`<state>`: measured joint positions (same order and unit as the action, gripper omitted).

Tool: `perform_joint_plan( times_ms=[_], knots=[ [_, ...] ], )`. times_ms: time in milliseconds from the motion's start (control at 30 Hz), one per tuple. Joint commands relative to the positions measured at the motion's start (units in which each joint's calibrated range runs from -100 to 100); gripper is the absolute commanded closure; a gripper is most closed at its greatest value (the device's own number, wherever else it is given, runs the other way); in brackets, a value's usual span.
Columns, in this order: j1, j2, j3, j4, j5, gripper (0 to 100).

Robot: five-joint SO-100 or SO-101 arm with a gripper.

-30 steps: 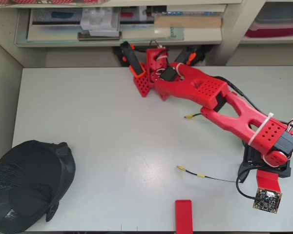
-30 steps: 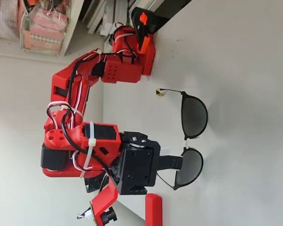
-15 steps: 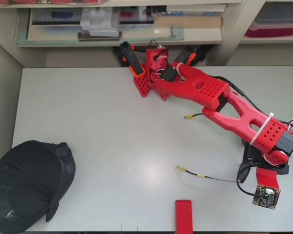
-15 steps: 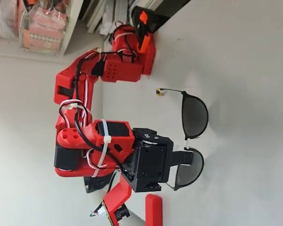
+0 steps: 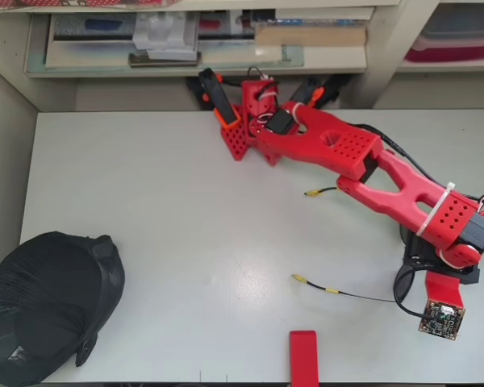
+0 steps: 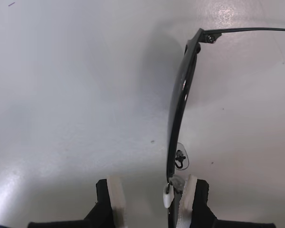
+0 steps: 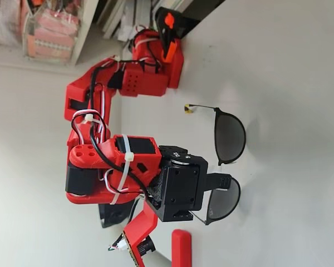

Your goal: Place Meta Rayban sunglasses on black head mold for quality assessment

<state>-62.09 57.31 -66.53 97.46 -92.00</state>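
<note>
The sunglasses (image 7: pixel 229 136) stand on the white table with their dark lenses upright, and the fixed view lies on its side. In the overhead view only their slim temples (image 5: pixel 355 295) with yellow tips show beside the red arm (image 5: pixel 403 193). My gripper (image 6: pixel 152 199) is open and straddles the frame (image 6: pixel 180 99), which is seen edge-on. The frame runs close to the right white pad (image 6: pixel 190 194), and the left pad (image 6: pixel 115 197) stands well clear. In the fixed view a black finger (image 7: pixel 217 181) reaches over the lower lens near the bridge. The black head mold (image 5: pixel 52 306) sits at the bottom left corner, far from the gripper.
A small red block (image 5: pixel 303 355) lies at the table's front edge, also seen in the fixed view as the red block (image 7: pixel 181 250). The arm's base (image 5: pixel 246 121) is clamped at the back edge. Shelves with boxes (image 5: pixel 202 36) run behind the table.
The wrist has moved closer to the sunglasses over the last second. The gripper's fingers now reach the frame by the lower lens. The glasses have not moved.
</note>
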Motion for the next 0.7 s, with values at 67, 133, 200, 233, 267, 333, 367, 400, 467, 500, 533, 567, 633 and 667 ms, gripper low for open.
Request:
perform_joint_plan(
  times_ms=[67,133,200,233,267,333,367,400,467,500,533,567,633,667],
  knots=[
    [-1.6,-1.3,-5.1,1.5,-0.6,39],
    [-1.6,-1.3,-5.1,1.5,-0.6,39],
    [-1.6,-1.3,-5.1,1.5,-0.6,39],
    [-1.6,-1.3,-5.1,1.5,-0.6,39],
    [-1.6,-1.4,-5.2,1.5,-0.6,39],
    [-1.6,-1.8,-5.1,1.5,-0.6,40],
    [-1.7,-1.8,-5.0,1.5,-1.0,40],
    [-1.7,-1.8,-5.2,1.5,-1.5,40],
    [-1.9,-1.8,-5.4,1.5,-1.8,40],
    [-2.2,-1.8,-5.4,1.5,-1.9,40],
    [-2.3,-1.8,-5.4,1.5,-1.9,40],
    [-2.3,-1.8,-5.4,1.5,-1.9,40],
    [-2.3,-1.9,-5.4,1.5,-1.9,40],
    [-2.3,-2.0,-5.4,1.5,-1.9,40]
  ],
)
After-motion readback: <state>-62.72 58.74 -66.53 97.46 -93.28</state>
